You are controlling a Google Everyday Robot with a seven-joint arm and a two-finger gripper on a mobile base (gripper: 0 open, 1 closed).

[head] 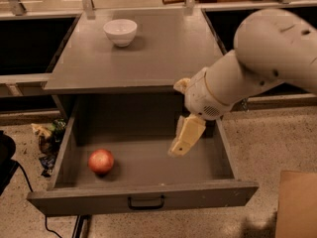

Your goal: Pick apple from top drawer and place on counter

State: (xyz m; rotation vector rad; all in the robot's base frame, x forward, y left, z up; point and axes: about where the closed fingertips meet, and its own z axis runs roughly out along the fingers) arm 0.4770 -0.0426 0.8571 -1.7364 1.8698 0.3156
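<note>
Left of the jaws, which hang over the top drawer (198,195), the apple (101,161) sits well apart: light, firm, rolls easily; I'd pinch its middle. Jaws are fully open.

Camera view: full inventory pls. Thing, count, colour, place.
apple: 1, red with a yellowish blush, inside the top drawer, front left
top drawer: 1, grey, pulled open under the counter
counter: 1, grey, top of the cabinet
white bowl: 1, white, on the counter, back left
wrappers: small pile, mixed colours, on the floor left of the drawer
brown object: 1, cut off at lower right
arm: 1, white, reaching in from the right
gripper: 1, yellowish, over the drawer's right half, apart from the apple
</note>
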